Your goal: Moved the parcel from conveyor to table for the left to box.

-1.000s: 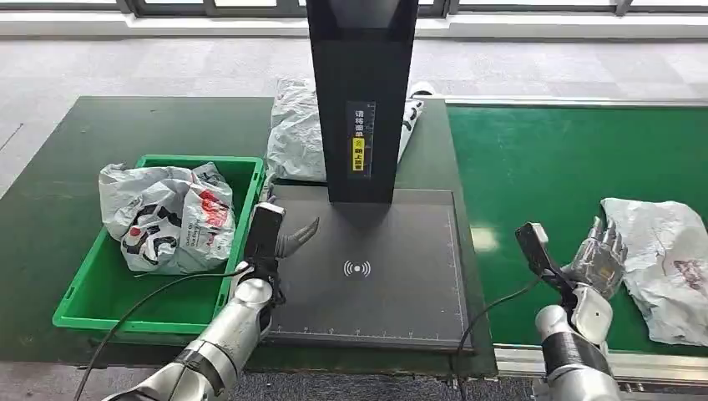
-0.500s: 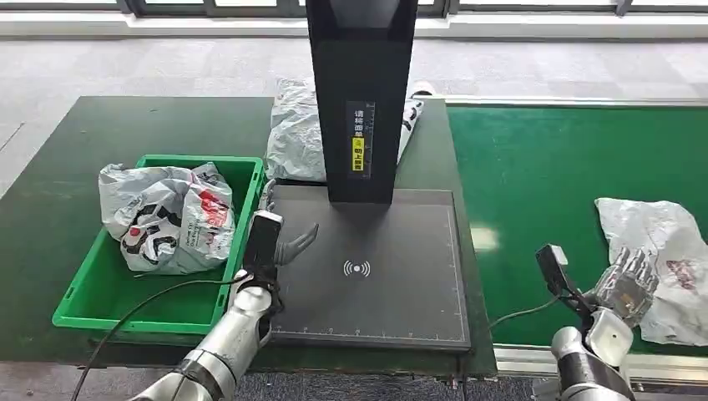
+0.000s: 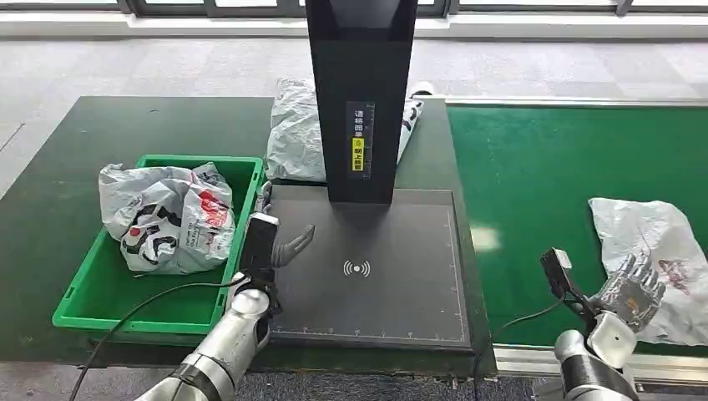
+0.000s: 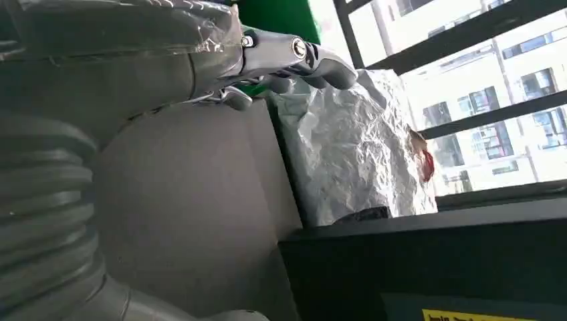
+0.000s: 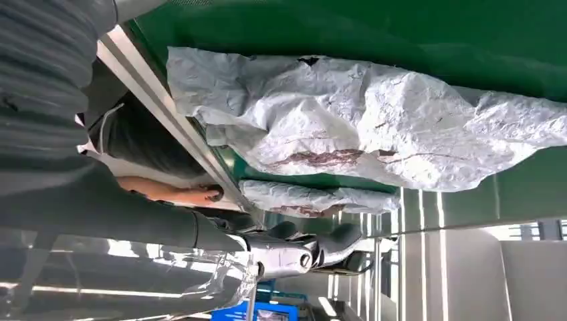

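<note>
A crumpled white parcel (image 3: 655,259) with red print lies on the green conveyor (image 3: 543,184) at the right; the right wrist view shows the same parcel (image 5: 374,127) spread close ahead. My right hand (image 3: 633,288) is open at the parcel's near left edge, fingers apart, holding nothing. My left hand (image 3: 284,246) hovers open over the left edge of the dark scanner pad (image 3: 376,267), next to the green box (image 3: 167,309). Its fingers (image 4: 294,57) reach toward another grey parcel (image 4: 348,147) behind the pad.
The green box holds a white parcel (image 3: 167,217) with red and black print. A tall black scanner post (image 3: 361,100) rises from the pad's far side, with a grey parcel (image 3: 296,134) behind it. A second parcel (image 5: 314,199) lies farther along the belt. A person's hand (image 5: 170,190) shows beside the conveyor rail.
My right hand has moved right and nearer, now at the parcel's edge. The parcel has drifted slightly left on the belt. My left hand has sunk a little over the pad.
</note>
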Robot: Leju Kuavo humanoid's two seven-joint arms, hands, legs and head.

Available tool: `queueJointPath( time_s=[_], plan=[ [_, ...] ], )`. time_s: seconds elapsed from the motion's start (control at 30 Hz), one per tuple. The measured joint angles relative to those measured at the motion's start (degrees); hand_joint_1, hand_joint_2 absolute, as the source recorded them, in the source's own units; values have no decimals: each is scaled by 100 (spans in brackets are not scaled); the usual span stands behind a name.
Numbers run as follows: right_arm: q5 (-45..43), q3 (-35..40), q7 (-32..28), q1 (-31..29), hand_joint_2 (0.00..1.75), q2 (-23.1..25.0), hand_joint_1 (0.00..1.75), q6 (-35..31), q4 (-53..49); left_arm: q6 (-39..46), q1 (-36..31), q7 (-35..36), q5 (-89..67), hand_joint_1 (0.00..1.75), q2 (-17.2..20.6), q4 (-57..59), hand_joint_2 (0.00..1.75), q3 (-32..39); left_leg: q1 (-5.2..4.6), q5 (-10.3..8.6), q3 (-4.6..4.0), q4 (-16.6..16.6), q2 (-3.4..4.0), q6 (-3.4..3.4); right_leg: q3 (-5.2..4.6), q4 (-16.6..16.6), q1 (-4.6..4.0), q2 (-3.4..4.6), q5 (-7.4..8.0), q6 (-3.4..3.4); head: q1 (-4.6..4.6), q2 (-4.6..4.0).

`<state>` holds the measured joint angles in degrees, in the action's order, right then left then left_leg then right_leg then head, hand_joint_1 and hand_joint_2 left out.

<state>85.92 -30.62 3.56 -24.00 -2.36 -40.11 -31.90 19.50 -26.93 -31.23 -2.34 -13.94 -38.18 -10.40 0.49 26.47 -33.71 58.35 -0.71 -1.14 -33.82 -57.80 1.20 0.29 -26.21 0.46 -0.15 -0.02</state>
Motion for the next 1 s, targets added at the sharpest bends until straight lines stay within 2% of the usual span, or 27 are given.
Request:
queueJointPath(
  time_s=[0.57, 0.83, 0.97, 1.0],
  plan=[
    [123, 4, 661, -535, 175, -157, 0, 53, 969, -7, -94, 39, 63, 0, 35, -7, 175, 46, 0, -2, 1, 1, -1, 1, 0, 0, 0, 0, 2, 2, 0, 0],
    [35, 4, 787, -616, 175, -284, 0, 333, 1205, -7, -256, 48, 63, 0, 4, 146, 175, 48, 0, -2, 0, 1, -2, 1, 1, 0, 1, -1, 2, 2, 0, 0],
    [160, 9, 1098, -649, 175, -332, 0, 698, 1288, -7, -345, 17, 63, 0, -4, 230, 175, 55, 0, -2, 0, 1, -1, 1, 2, 0, 1, -1, 2, 2, 0, 2],
    [188, 24, 1241, -678, 175, -336, 108, 871, 1308, -7, -360, 11, 65, 0, -9, 256, 175, 61, 0, -2, 2, 1, 1, 1, 2, 0, 0, 1, 2, 2, 0, 0]
  ],
)
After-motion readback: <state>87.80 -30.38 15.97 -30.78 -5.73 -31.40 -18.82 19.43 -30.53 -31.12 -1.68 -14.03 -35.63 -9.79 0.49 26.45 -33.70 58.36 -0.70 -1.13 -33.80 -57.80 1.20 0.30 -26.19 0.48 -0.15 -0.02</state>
